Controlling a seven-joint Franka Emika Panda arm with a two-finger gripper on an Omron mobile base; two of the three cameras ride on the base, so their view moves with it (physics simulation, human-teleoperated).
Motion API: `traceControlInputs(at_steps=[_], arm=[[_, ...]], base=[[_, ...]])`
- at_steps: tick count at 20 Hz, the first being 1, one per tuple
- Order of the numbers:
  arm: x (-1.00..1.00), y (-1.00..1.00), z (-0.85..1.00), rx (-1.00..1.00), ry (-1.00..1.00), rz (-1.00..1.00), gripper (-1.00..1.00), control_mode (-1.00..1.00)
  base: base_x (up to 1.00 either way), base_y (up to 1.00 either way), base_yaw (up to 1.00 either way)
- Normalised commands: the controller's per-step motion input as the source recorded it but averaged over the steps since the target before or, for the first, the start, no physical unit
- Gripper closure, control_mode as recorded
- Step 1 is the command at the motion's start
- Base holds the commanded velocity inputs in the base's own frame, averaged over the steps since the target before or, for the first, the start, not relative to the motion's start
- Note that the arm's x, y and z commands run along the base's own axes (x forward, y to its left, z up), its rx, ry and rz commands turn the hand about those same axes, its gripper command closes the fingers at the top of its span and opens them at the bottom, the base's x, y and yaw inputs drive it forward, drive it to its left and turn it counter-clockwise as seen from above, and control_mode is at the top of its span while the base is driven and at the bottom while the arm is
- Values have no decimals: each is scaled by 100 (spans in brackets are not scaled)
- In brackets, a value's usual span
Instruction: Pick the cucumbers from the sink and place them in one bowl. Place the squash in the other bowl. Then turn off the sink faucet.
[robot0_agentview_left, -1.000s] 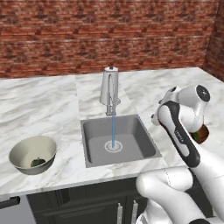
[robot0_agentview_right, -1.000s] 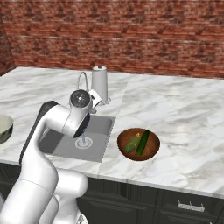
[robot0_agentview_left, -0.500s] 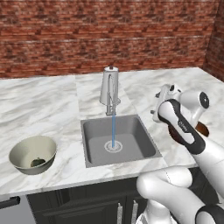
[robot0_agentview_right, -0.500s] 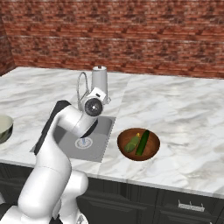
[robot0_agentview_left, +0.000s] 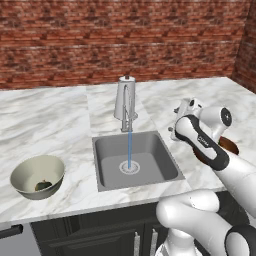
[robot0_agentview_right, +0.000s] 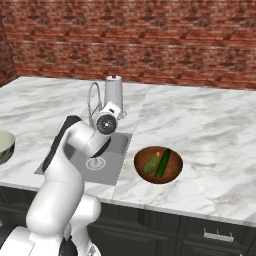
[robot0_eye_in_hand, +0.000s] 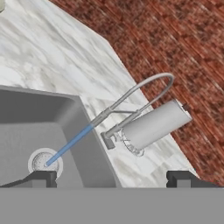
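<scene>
Vegetables are bowled; the faucet (robot0_eye_in_hand: 151, 124) runs. With gripper (robot0_eye_in_hand: 111, 178) jaws apart and empty, reach its handle next.

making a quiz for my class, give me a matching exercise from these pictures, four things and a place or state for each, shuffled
Things:
1. cucumbers
2. squash
3. sink faucet
4. pincer

Places or states:
A. running, water falling onto the drain
B. in the reddish-brown wooden bowl
C. open, holding nothing, facing the faucet
D. in the pale grey-beige bowl

Pairs: 1-B, 2-D, 3-A, 4-C
</scene>
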Motion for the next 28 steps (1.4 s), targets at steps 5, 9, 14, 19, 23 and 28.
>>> traceControlInputs(at_steps=[5,9,14,19,23,28], arm=[[23,0,-1,1,12,0,-100,-100],[5,-4,-17,8,0,0,-100,-100],[0,-3,-29,13,0,0,-100,-100],[9,0,-10,14,0,-2,-100,-100],[18,0,0,16,3,-4,-100,-100],[15,0,0,17,6,-3,-100,-100]], base=[[0,0,0],[0,0,0],[0,0,0],[0,0,0],[0,0,0],[0,0,0]])
